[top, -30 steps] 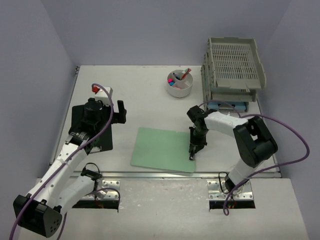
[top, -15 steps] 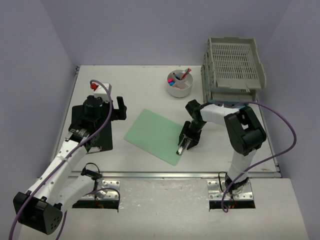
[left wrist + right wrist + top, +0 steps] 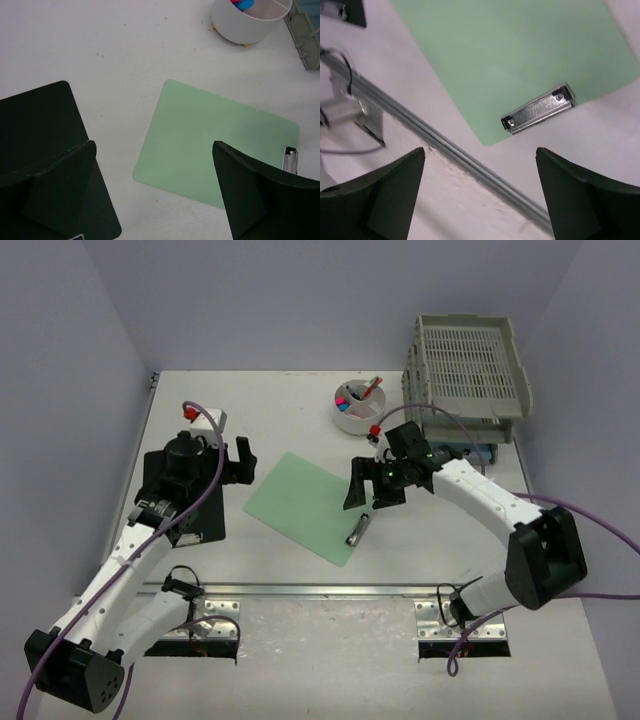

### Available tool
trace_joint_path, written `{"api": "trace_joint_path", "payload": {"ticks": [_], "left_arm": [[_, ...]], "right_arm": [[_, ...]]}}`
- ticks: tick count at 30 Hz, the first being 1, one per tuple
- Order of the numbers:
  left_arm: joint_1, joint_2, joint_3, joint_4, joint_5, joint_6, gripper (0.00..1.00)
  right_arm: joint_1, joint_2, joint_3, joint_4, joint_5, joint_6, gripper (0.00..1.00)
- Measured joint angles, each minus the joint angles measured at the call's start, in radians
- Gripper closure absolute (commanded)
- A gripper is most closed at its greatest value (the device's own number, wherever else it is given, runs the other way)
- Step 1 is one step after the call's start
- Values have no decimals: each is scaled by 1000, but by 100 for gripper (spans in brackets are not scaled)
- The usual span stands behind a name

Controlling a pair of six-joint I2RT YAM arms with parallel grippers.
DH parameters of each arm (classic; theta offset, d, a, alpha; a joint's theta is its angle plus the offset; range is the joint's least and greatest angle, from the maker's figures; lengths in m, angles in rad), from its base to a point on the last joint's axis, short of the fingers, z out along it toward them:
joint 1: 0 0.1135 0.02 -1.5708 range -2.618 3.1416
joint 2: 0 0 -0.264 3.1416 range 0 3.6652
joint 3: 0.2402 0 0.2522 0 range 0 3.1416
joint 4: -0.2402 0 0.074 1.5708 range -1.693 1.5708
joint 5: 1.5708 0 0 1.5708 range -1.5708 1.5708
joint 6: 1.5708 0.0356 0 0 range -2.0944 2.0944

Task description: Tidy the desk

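Near centre frame, right pincer [image 3: 370, 490] is hovering wide over the clipboard [image 3: 300, 505]; gripping its clip [image 3: 358, 530] squarely is looking wisest; left pincer [image 3: 152, 147] is gaping too.

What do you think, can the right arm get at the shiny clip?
Probably yes. The right gripper hangs open just above the clip on the green board, and nothing lies between them.
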Motion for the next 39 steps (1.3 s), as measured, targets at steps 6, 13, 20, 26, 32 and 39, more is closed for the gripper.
{"api": "trace_joint_path", "payload": {"ticks": [6,13,20,26,32,39], "left_arm": [[0,-41,0,-24,169,85,0],[0,-53,0,-28,330,161,0],[0,-33,-2,-28,381,168,0],[0,-18,-26,-22,379,157,0],[0,-18,-51,1,382,146,0],[0,-19,-96,7,369,147,0]], "right_arm": [[-5,-109,34,-90,-188,-832,10],[-2,-47,103,-364,-246,-1748,21],[78,110,122,-401,-237,-2113,30],[150,148,49,-299,-224,-2204,34],[154,210,-25,-192,-182,-2278,39],[153,301,-41,-108,-136,-2340,41]]}}
